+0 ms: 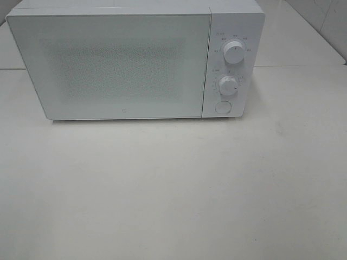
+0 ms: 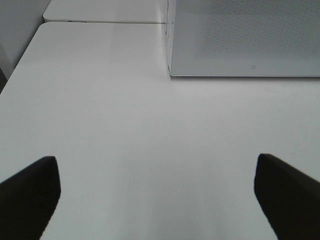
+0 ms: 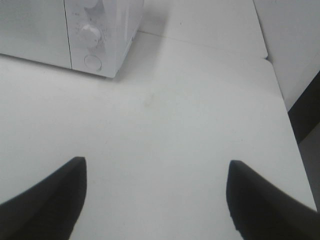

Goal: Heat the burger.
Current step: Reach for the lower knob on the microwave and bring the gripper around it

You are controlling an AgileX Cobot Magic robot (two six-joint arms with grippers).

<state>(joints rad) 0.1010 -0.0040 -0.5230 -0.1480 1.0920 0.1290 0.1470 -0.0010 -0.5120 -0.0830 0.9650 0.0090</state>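
Left gripper [image 2: 156, 167] low over the counter [image 1: 173, 189], aimed toward the microwave [image 1: 119, 65]. Dark fingers [image 2: 30, 200] spread wide at the edges of its own wrist view, nothing but bare white surface between them. Right gripper [image 3: 156, 167] in much the same pose on the other side: jaws far apart, holding nothing, pointed past the control end of the microwave.

Neither arm seen from the high camera; grippers visible in the wrist views only.

From high up: the whole microwave front, door [image 1: 108, 65] shut, dotted window too milky to see through. Down the right-hand panel, upper knob [image 1: 234, 52], lower knob [image 1: 228, 84] and round button [image 1: 223, 107].

From the left wrist: only the left-hand lower corner of the door, a seam to a second slab [image 2: 105, 10] behind, and the counter's rounded corner.

From the right wrist: the panel end with lower knob and button, the microwave's side wall, and the counter's outer edge with a dark gap [image 3: 305, 115] and a pale wall [image 3: 290, 45] beyond.

Burger in no view; cannot tell where.
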